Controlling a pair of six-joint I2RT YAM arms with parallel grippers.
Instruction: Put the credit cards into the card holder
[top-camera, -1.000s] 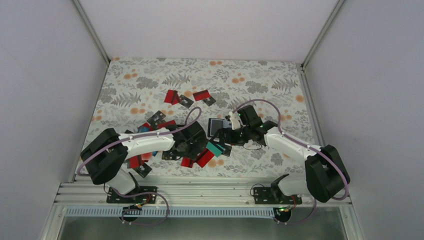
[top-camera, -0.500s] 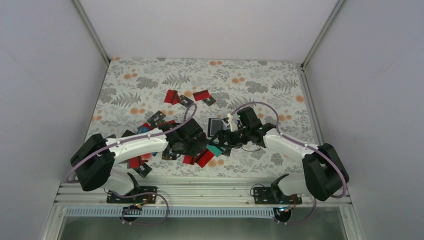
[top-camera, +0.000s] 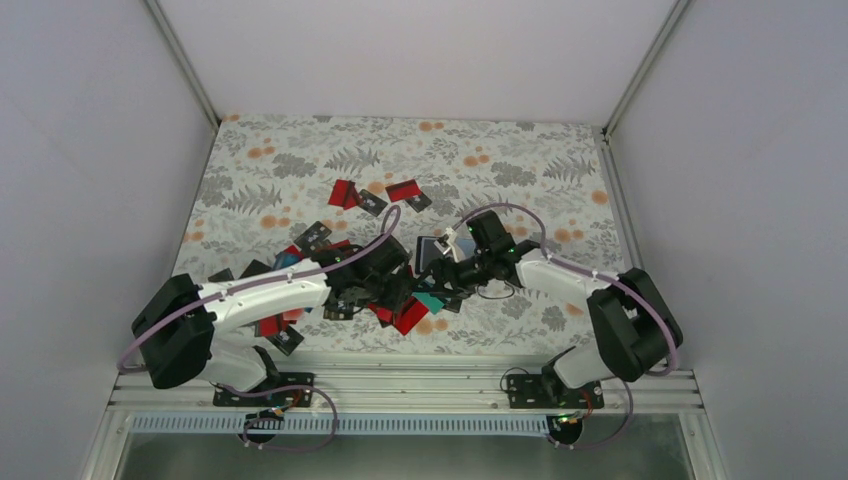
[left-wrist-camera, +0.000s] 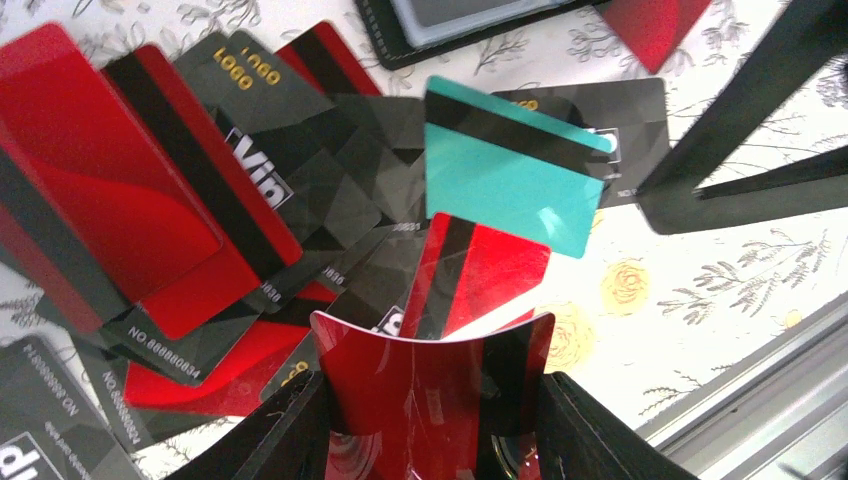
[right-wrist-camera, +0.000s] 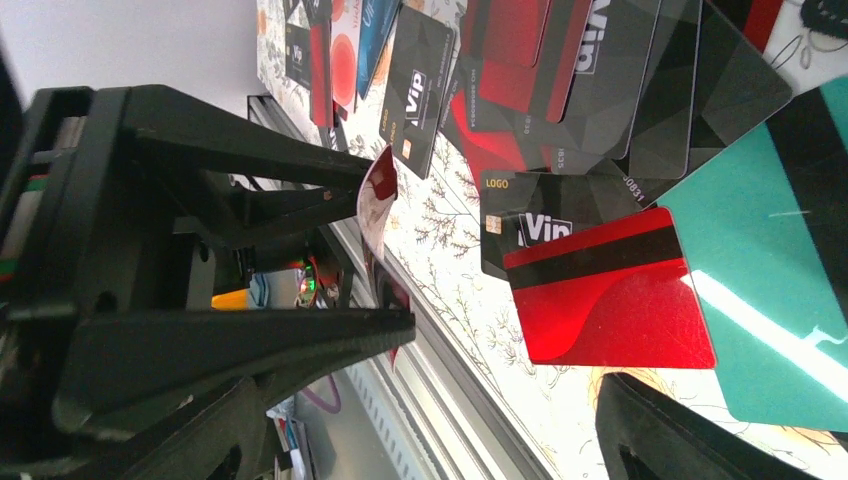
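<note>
A red credit card (left-wrist-camera: 430, 380) bows between the fingers of the left gripper (left-wrist-camera: 432, 420), pinched by two opposite edges above the heap of credit cards (left-wrist-camera: 200, 200). The card holder (top-camera: 430, 250) lies open on the flowered table (top-camera: 300, 160) just beyond a teal card (left-wrist-camera: 515, 175). The right gripper (top-camera: 447, 278) hovers beside it, fingers spread, holding nothing

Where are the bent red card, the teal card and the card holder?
bent red card (left-wrist-camera: 430, 390), left wrist view, curved middle.
teal card (left-wrist-camera: 510, 192), left wrist view, plain teal face.
card holder (left-wrist-camera: 470, 14), left wrist view, grey inner pocket.
</note>
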